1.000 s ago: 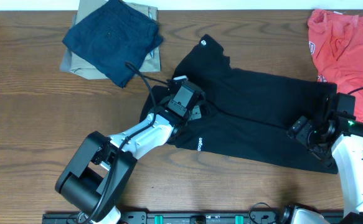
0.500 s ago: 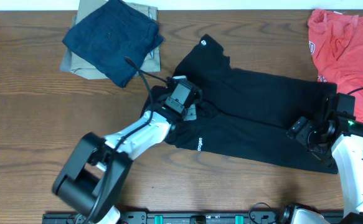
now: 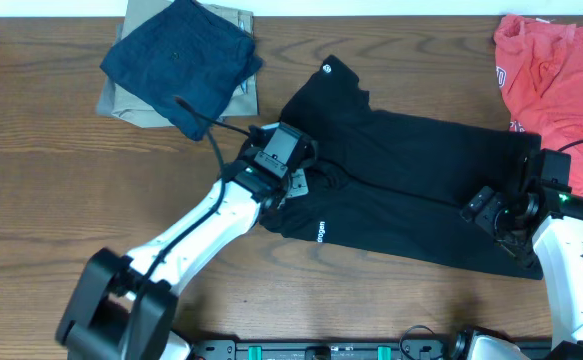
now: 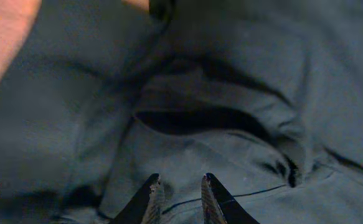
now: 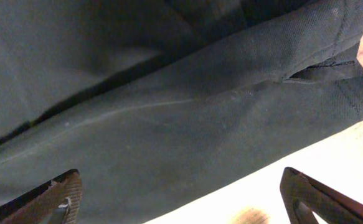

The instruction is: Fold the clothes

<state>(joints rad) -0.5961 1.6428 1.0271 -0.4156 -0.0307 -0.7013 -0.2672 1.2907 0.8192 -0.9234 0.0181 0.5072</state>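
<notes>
clothes (image 3: 411, 170) lies on brown wood tbl (image 3: 51, 220) | red tee (image 3: 556, 70) at edge

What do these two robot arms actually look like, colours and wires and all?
The left arm and right arm are both white tubes linked by chunky black joints. A thin black cable loops out near the left arm's wrist, and a small green light glows on the right arm. The left gripper and right gripper each have two dark, tapered fingers.

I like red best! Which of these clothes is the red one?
The crumpled red shirt at the top right corner. The black trousers lie spread mid-table; the navy garment sits on the tan garment, top left.
</notes>
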